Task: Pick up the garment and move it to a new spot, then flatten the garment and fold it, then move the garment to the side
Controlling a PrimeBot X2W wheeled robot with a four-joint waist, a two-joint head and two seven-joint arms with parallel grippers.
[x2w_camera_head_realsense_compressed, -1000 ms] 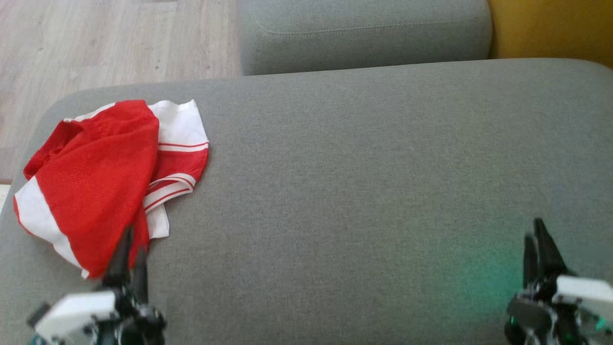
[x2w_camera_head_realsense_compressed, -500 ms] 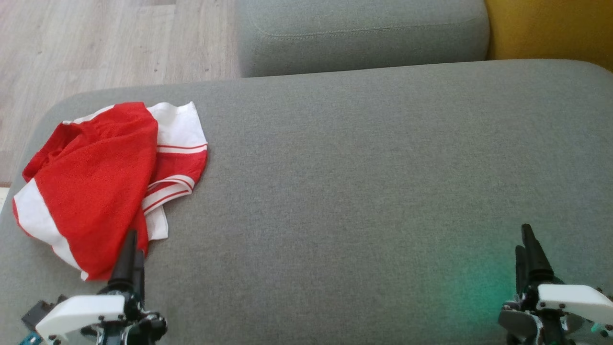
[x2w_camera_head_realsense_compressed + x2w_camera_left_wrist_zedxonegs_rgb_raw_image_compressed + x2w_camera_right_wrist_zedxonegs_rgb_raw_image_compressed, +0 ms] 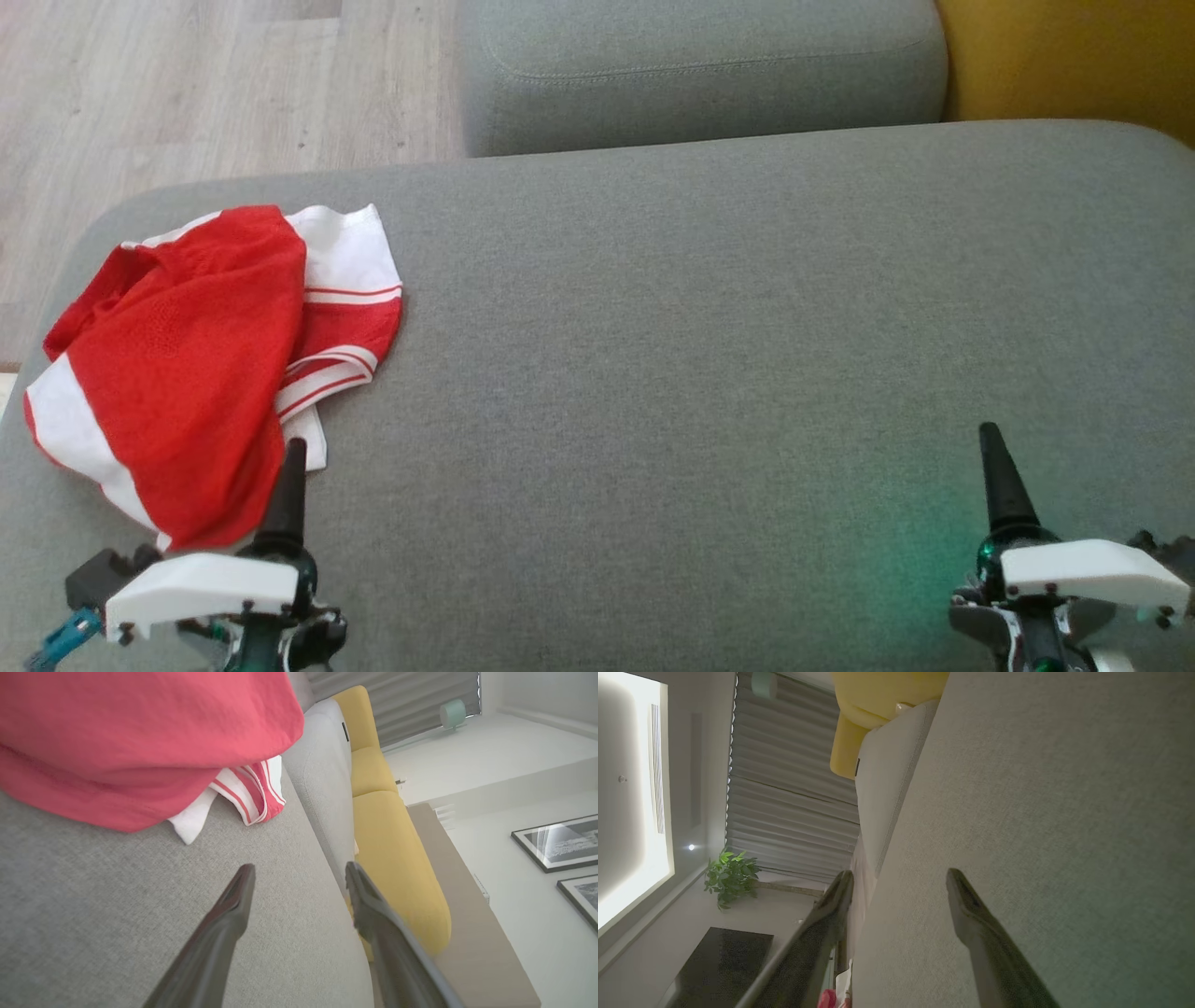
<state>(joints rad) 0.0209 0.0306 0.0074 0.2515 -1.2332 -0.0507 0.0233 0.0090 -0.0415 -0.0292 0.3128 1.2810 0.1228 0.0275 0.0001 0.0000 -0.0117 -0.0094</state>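
One large grey seat cushion (image 3: 709, 327) serves as the reference surface. Beyond its far edge sit a smaller grey cushion (image 3: 700, 75) and, past its far-right corner, a piece of yellow upholstery (image 3: 1074, 56). Pale wood floor (image 3: 187, 84) lies beyond its far-left corner.

The garment (image 3: 187, 355), red with white bands and red-and-white striped trim, lies loosely bunched on the seat cushion's left end. It spans from close to the far edge almost to the near edge, and its left side reaches the cushion's left rim.

The left claw (image 3: 300, 868) hangs over the seat cushion's near-left corner, fingers pointing toward the far edge. Its jaws are spread wide with nothing between them. The garment's near hem lies just ahead of the fingertips and slightly to their left; in the left wrist view a strip of bare cushion separates them.

The right claw (image 3: 900, 873) hangs over the seat cushion's near-right corner. It too is spread wide and empty, well apart from the garment, with bare cushion between.
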